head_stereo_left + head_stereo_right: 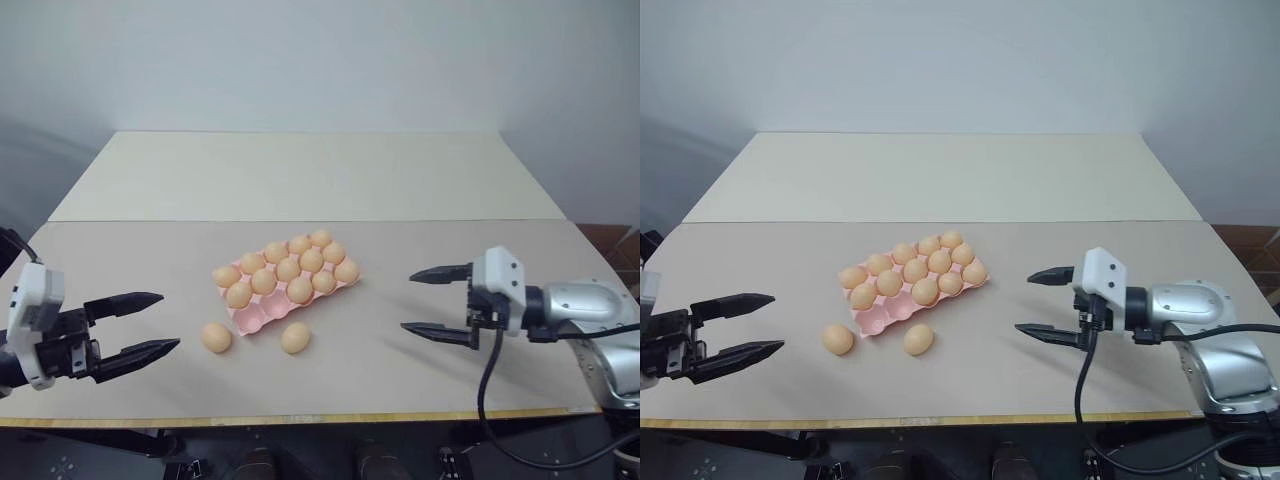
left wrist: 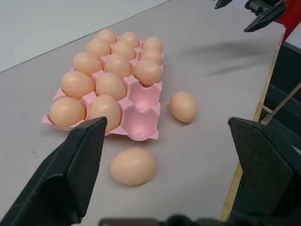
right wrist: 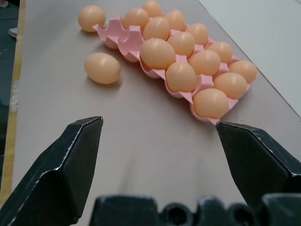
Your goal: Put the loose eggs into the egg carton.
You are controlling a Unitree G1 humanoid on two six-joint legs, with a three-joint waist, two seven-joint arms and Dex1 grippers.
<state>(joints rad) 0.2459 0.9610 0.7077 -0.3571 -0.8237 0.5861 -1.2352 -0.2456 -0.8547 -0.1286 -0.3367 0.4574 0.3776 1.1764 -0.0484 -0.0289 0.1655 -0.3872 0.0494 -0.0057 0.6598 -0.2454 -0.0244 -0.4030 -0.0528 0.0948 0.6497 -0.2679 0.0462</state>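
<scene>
Plenty of bare table (image 1: 420, 370) lay on both sides of the egg carton (image 1: 268, 314); only two loose eggs (image 1: 216, 337) (image 1: 295, 338) sat along its near edge.

A beige table (image 1: 420, 200) (paler at the far half) meets a grey wall (image 1: 320, 60).

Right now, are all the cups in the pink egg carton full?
No, the egg carton has two empty cups at its near edge, and two loose eggs lie on the table.

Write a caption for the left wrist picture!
Two loose eggs beside a pink egg carton with two empty cups.
</scene>
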